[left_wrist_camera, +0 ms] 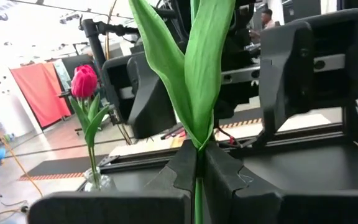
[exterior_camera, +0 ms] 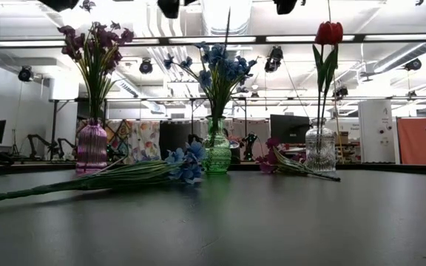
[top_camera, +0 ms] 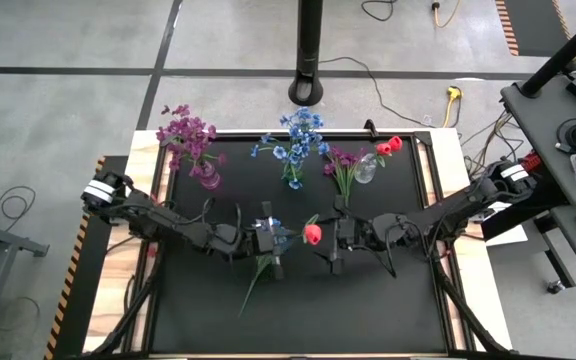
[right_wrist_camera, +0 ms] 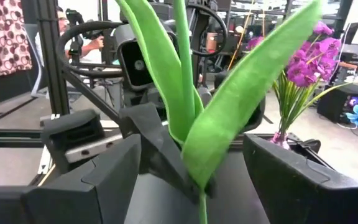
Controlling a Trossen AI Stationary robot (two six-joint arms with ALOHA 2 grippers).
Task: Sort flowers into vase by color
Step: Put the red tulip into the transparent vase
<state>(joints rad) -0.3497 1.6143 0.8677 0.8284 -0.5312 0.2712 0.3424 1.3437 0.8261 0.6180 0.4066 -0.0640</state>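
Observation:
My left gripper (top_camera: 294, 238) is shut on a red tulip (top_camera: 312, 234), which stands upright above the table's middle. My right gripper (right_wrist_camera: 197, 183) faces it, open, with one finger on either side of the tulip's green leaves (right_wrist_camera: 241, 106) and touching nothing. At the back, a pink vase (top_camera: 209, 179) holds purple flowers, a green vase (top_camera: 295, 181) holds blue ones, and a clear vase (top_camera: 365, 170) holds another red tulip (top_camera: 389, 146). A blue spray (exterior_camera: 183, 164) lies on the table on its side. My left gripper pinches the tulip's thin green stem (left_wrist_camera: 198, 186) between its two fingers (left_wrist_camera: 182, 168), just below where the leaves branch off. The fingers come in level from the table's left and lie across the stem. The tulip stands upright, lifted clear of the table.
A purple spray (top_camera: 343, 163) lies on the table beside the clear vase. The blue spray's long stems (top_camera: 254, 282) run toward the near edge, under my left arm. Bare black tabletop (top_camera: 368, 310) fills the near half. People show in the room beyond the table.

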